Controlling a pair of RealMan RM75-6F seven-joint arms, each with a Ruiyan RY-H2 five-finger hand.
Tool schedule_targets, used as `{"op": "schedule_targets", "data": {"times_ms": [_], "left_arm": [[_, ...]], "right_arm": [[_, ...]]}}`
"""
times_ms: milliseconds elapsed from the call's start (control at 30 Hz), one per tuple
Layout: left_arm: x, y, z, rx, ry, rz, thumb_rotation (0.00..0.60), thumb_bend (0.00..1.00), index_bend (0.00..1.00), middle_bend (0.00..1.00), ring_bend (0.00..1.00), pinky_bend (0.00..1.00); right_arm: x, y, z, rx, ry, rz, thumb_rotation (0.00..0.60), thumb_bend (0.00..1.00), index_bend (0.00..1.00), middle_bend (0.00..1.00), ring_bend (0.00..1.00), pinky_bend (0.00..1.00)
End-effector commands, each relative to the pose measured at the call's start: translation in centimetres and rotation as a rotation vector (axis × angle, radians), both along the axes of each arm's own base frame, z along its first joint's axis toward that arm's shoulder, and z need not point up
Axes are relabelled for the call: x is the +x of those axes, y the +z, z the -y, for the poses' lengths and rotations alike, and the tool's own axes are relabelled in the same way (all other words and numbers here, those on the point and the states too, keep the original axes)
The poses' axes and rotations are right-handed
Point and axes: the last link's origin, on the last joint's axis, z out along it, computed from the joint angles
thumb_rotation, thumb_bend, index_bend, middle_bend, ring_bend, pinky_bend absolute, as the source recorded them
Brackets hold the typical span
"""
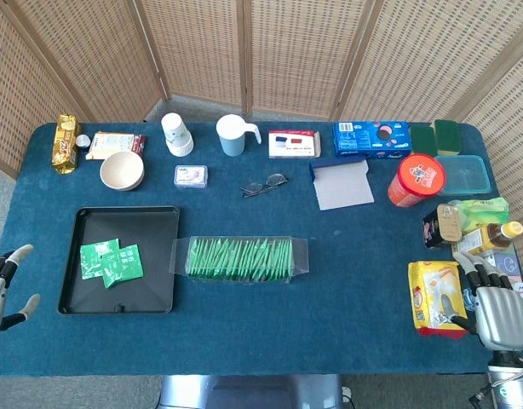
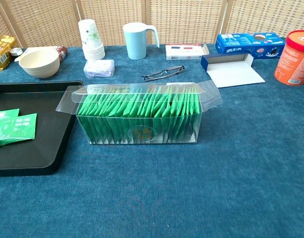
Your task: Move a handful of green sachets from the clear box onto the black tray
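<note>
Your left hand, fingers apart and empty at the frame's left edge, is nearer the clear box, lying lengthwise left-to-right at centre, right of the black tray.

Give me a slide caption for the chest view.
Clear box packed with green sachets beside black tray holding a few sachets.

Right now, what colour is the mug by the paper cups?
Light blue mug, clearest in the chest view.
</note>
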Motion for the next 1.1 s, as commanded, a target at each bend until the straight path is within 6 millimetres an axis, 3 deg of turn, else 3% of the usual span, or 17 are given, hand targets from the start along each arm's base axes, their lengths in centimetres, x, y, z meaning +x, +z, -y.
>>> {"op": "schedule_targets", "data": {"times_ms": [33, 400, 700, 900, 1100], "left_arm": [[0.1, -0.1, -0.1, -0.005, -0.002, -0.002, 0.6, 0.25, 0.16, 0.25, 0.27, 0.41], [0.6, -0.2, -1.2, -0.042, -0.043, 0.03, 0.6, 0.25, 0.15, 0.25, 0.27, 0.41], [3.9, -1.2, -5.7, -0.196, -0.161, 0.021, 0.591, 0.2, 0.14, 0.24, 0.27, 0.41], [7.3, -3.5, -9.2, -0.305, -0.271, -0.045, 0.403, 0.12, 0.09, 0.2, 0.25, 0.41], [10.8, -6.7, -11.3, -0.39, -0.356, -0.028, 0.385, 0.12, 0.09, 0.19, 0.25, 0.41]], "right_arm": [[0.0, 0.0, 0.1, -0.003, 0.0, -0.002, 0.508, 0.39, 0.14, 0.21, 0.17, 0.21], [0.3, -0.3, 0.2, 0.001, 0.007, 0.002, 0.508, 0.39, 0.15, 0.21, 0.17, 0.21], [-0.1, 0.2, -0.6, -0.032, -0.015, 0.009, 0.508, 0.39, 0.15, 0.21, 0.17, 0.21], [-0.5, 0.5, -1.2, -0.052, -0.037, 0.011, 0.507, 0.39, 0.15, 0.21, 0.17, 0.21], [-0.4, 0.6, -1.3, -0.062, -0.037, 0.012, 0.509, 0.39, 0.15, 0.21, 0.17, 0.21]]}}
